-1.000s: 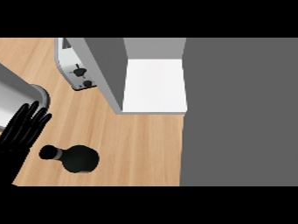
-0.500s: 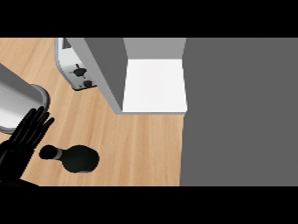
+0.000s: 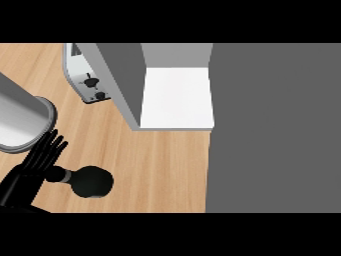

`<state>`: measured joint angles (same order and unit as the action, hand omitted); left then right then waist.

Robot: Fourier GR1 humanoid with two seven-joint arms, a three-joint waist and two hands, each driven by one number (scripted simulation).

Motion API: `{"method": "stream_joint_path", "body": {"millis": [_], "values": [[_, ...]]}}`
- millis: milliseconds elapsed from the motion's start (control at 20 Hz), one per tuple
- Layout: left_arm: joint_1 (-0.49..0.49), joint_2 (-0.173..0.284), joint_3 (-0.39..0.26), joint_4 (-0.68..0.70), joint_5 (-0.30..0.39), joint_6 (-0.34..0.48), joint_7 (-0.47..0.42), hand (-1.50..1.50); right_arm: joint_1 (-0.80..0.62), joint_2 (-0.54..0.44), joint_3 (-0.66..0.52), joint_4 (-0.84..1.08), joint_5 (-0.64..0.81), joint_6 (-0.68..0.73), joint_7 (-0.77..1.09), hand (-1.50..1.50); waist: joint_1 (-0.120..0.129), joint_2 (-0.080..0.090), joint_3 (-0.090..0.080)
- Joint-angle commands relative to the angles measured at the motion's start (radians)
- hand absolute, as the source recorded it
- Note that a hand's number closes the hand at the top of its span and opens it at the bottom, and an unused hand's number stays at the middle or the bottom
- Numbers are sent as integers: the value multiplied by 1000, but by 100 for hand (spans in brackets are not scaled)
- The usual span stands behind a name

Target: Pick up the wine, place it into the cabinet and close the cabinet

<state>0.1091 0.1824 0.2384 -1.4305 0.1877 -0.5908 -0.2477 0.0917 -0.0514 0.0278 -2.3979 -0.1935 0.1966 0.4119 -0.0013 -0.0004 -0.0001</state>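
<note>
The wine bottle [image 3: 92, 181] is black and stands on the wooden counter [image 3: 158, 165] at the lower left, seen from above, its neck [image 3: 61, 175] pointing left. My left hand [image 3: 27, 175] comes in from the lower left corner with straight, spread fingers pointing up and right. It is open, and its palm side lies against the bottle's neck without curling round it. The cabinet [image 3: 121, 85] stands open further back, its white shelf [image 3: 177, 97] bare. My right hand shows nowhere.
A thick grey cylinder [image 3: 7, 117] slants in from the left edge just above the hand. A white appliance with two black knobs [image 3: 84, 82] stands left of the cabinet wall. A wide dark grey surface [image 3: 284, 130] fills the right side.
The left hand has slid down and slightly right, from beside the grey cylinder to the bottle's neck. The cylinder's end has come more into view. The bottle has stayed put.
</note>
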Motion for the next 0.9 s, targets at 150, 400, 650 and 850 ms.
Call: {"method": "stream_joint_path", "body": {"millis": [150, 400, 650, 850], "values": [[-92, 0, -15, 256, -111, 1, -153, -150, -10, 3, 2, -23, 1, -4, 17, -150, -2, 1, 0], [-139, -15, -29, 319, -126, 25, -172, -150, 91, 12, 10, -55, 3, 39, -30, -150, -4, 0, 0], [-142, -21, -56, 425, -190, 36, -277, -150, 22, -50, -120, -40, -124, 53, 22, -150, -2, 0, 0], [-250, 6, -53, 625, -235, 53, -381, -150, -29, 10, -16, -16, 29, -10, 21, -150, -3, 1, 0]]}}
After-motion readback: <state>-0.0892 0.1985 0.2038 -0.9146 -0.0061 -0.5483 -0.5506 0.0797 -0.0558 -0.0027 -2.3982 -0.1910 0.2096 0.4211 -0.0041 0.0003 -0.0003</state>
